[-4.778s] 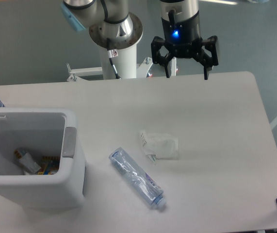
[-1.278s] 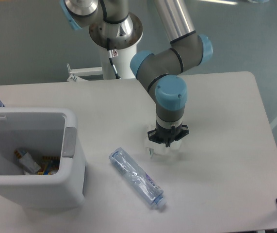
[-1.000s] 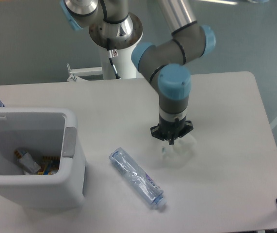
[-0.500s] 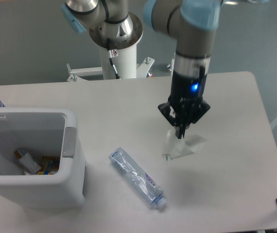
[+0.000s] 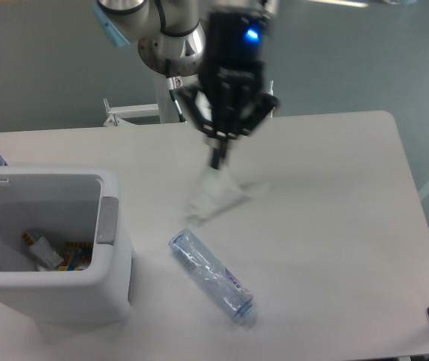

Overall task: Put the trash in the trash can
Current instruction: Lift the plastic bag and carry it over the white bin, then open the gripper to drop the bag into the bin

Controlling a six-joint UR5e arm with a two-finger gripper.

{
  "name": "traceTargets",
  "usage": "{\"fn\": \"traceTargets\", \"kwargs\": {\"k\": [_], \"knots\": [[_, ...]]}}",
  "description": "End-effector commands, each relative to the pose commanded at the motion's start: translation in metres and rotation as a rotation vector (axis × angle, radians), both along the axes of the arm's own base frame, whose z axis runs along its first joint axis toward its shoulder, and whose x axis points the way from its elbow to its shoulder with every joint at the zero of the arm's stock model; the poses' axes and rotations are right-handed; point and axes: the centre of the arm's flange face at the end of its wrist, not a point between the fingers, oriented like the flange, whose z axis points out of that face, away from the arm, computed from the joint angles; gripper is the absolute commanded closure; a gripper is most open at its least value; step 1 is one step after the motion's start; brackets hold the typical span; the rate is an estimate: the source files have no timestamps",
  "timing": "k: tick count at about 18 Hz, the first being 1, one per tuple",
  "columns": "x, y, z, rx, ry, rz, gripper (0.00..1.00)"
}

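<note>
White table (image 5: pixel 334 195): gripper (image 5: pixel 217 161), jaws pinched on hanging wrapper (image 5: pixel 212 194), right of and above open trash can (image 5: pixel 113 197), for dropping in; bottle (image 5: pixel 212 275) lies right of can.

Translucent crinkled wrapper (image 5: pixel 212 197), matt table (image 5: pixel 334 226)

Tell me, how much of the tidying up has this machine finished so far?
Neither piece is binned yet. The claw is shut on the crumpled wrapper, which hangs blurred above the table, partway toward the open trash can. Only older colourful scraps lie inside it. The flattened bottle lies on the table, untouched, so it comes next.
</note>
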Motion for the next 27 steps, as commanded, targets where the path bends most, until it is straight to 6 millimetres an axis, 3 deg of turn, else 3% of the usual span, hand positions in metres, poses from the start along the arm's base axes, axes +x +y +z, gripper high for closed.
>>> {"fn": "traceTargets", "kwargs": {"k": [4, 7, 8, 9, 10, 16, 18, 22, 24, 27], "knots": [[0.049, 0.029, -0.009, -0.012, -0.002, -0.111, 1.0], [0.07, 0.057, -0.036, -0.049, -0.029, -0.177, 1.0], [0.073, 0.065, -0.043, -0.057, -0.031, -0.19, 0.8], [0.071, 0.07, -0.049, -0.06, -0.023, -0.203, 0.32], [0.07, 0.071, -0.051, -0.062, -0.012, -0.211, 0.0], [0.068, 0.068, -0.044, -0.052, -0.031, -0.184, 0.0], [0.04, 0.059, -0.042, -0.052, -0.042, -0.118, 0.0], [-0.051, 0.023, -0.06, -0.077, -0.084, 0.056, 0.0], [-0.1, 0.016, -0.091, -0.112, -0.133, 0.128, 0.0], [-0.15, 0.015, -0.142, -0.19, -0.168, 0.202, 0.0]]}}
